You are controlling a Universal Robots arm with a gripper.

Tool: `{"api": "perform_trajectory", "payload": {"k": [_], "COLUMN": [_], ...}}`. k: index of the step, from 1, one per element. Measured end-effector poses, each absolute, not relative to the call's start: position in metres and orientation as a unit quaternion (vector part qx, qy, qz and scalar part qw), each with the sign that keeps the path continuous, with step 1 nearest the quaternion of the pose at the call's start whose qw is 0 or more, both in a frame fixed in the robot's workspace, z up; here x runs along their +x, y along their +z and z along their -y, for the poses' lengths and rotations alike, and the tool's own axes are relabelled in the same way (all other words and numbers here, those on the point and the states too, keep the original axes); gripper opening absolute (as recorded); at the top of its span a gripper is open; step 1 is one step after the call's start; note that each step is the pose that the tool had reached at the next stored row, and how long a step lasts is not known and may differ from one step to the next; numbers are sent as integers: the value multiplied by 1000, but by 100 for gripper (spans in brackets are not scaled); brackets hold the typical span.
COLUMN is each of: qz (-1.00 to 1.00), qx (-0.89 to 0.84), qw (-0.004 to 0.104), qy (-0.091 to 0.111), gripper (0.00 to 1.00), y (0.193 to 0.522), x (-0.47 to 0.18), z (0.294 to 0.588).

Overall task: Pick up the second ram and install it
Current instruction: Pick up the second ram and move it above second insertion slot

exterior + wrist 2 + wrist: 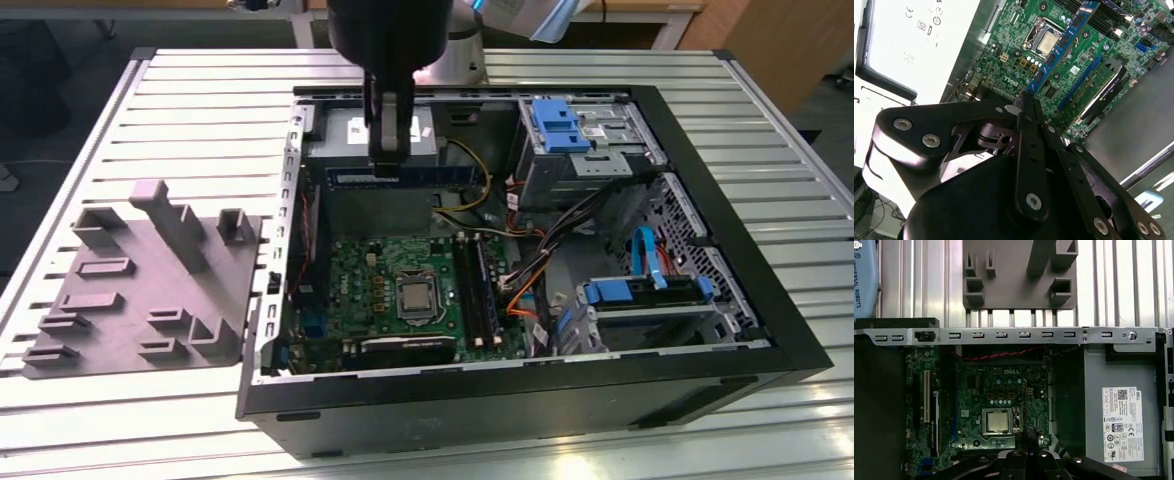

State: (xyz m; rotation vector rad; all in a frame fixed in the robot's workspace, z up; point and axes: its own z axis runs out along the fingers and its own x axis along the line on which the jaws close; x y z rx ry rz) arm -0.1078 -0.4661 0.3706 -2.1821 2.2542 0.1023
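Clamped the second ram [441, 173] in the gripper [384, 168], jaws nearly together. Held level, long axis across the exterior view.

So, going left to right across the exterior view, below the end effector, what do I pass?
Grey slotted fixture → motherboard's CPU socket → black memory slots → blue drive bracket.

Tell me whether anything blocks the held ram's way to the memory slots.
Nothing visible does. The pincer holds the second ram in open air above the case; the memory slots lie uncovered, orange cables beside them.
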Motion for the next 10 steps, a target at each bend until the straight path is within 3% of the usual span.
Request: {"api": "perform_trajectory", "payload": {"k": [10], "qz": [-718], "qx": [-695], "qw": [1], "qy": [33], "gripper": [12], "y": [364], "x": [-105], "z": [466]}}
